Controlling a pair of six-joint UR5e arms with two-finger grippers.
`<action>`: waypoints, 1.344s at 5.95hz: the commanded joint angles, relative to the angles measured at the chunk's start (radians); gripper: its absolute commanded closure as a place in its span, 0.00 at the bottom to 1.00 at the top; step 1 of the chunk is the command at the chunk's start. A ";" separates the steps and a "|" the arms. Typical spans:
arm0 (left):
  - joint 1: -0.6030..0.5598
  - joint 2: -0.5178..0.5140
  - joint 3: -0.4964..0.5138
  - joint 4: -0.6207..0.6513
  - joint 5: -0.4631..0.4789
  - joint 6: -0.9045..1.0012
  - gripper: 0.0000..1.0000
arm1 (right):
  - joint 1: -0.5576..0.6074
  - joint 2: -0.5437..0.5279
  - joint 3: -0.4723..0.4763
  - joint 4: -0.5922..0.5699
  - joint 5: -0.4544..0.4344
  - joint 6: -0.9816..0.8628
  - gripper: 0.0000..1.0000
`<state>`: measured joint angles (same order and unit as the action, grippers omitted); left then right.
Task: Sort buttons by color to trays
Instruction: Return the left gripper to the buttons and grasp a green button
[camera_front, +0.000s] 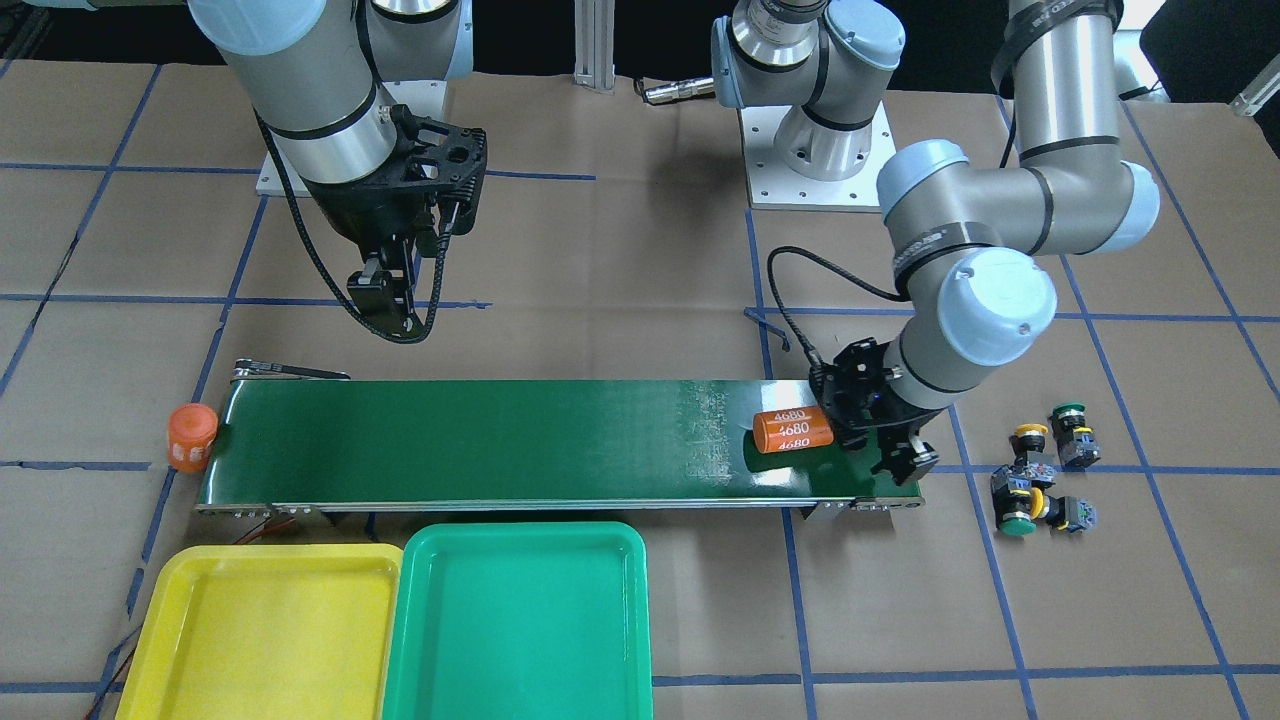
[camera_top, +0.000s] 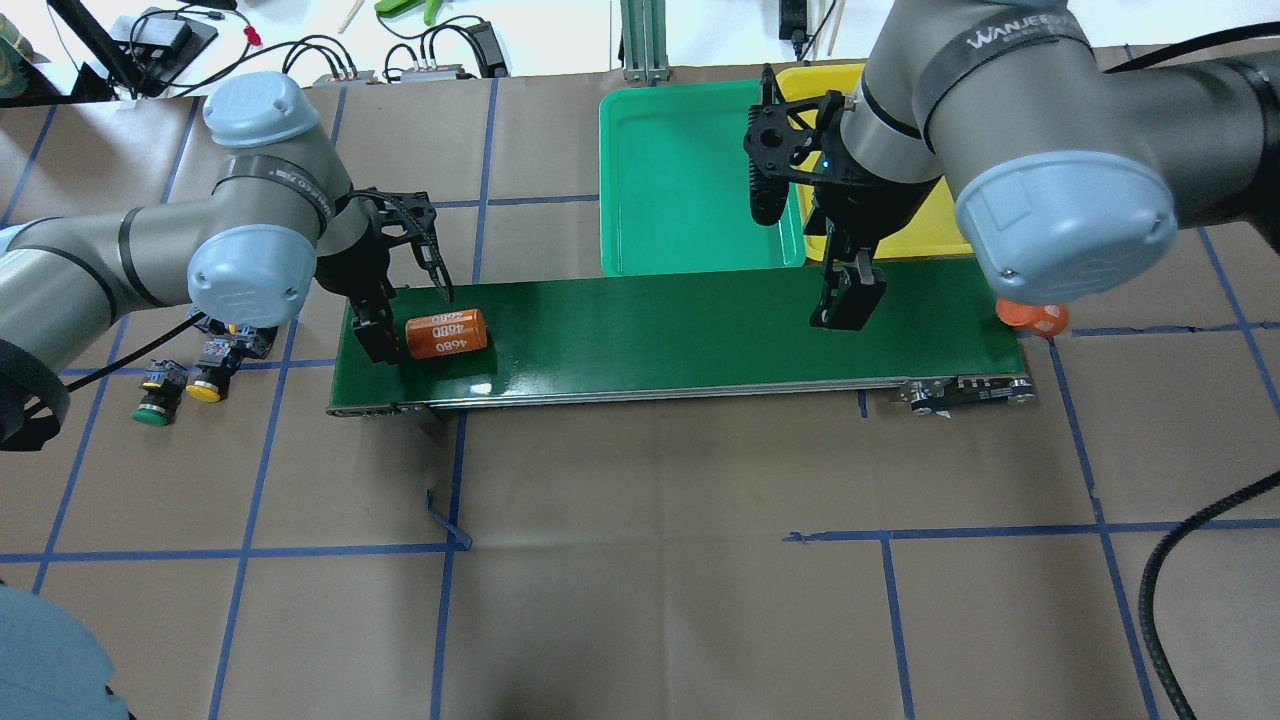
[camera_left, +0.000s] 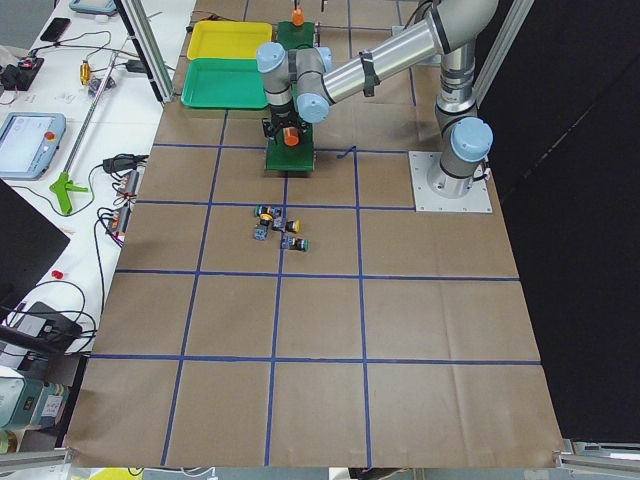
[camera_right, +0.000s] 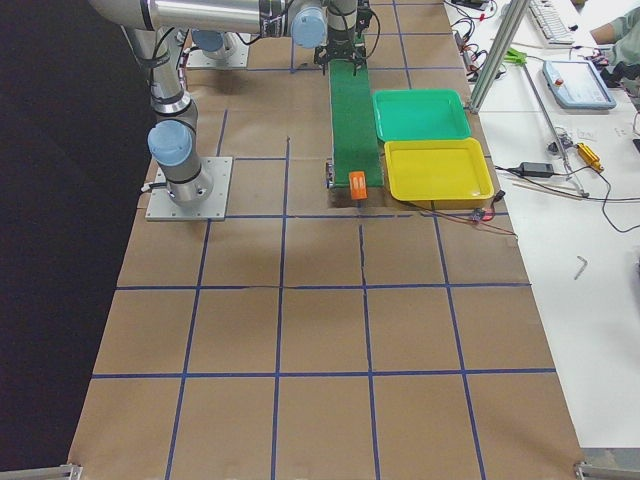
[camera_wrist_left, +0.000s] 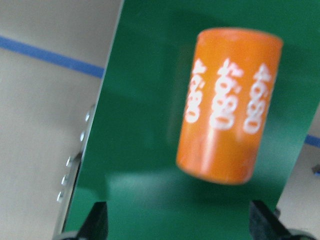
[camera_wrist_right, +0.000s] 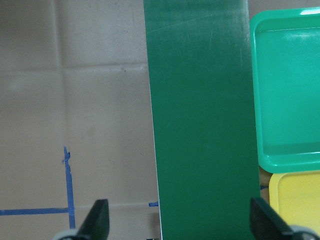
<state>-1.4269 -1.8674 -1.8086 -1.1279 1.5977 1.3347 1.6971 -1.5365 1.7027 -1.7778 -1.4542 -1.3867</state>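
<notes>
Four buttons (camera_front: 1040, 470) with yellow or green caps lie clustered on the paper past the belt's end on my left; they also show in the overhead view (camera_top: 185, 385) and the exterior left view (camera_left: 278, 226). The yellow tray (camera_front: 260, 630) and the green tray (camera_front: 520, 620) sit side by side beside the belt, both bare. My left gripper (camera_front: 880, 450) is open and low over the belt's end, with an orange 4680 cylinder (camera_wrist_left: 227, 105) lying just beyond its fingertips. My right gripper (camera_top: 845, 295) is open and empty above the belt, near the trays.
The long dark-green conveyor belt (camera_top: 680, 330) runs across the table. A second orange cylinder (camera_front: 192, 437) stands off the belt's far end, near the yellow tray. Blue tape lines grid the brown paper. Cables trail from both wrists.
</notes>
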 joint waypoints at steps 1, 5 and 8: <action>0.168 0.033 0.002 -0.009 0.005 -0.019 0.02 | 0.001 0.000 0.000 0.001 0.000 0.000 0.00; 0.478 -0.054 0.003 0.072 0.001 -0.063 0.02 | 0.001 -0.002 0.000 0.001 0.002 0.000 0.00; 0.546 -0.153 0.015 0.141 0.002 -0.063 0.06 | 0.000 -0.002 -0.002 0.001 -0.003 -0.002 0.00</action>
<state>-0.8902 -1.9945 -1.7961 -0.9998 1.5992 1.2730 1.6973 -1.5386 1.7014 -1.7767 -1.4541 -1.3872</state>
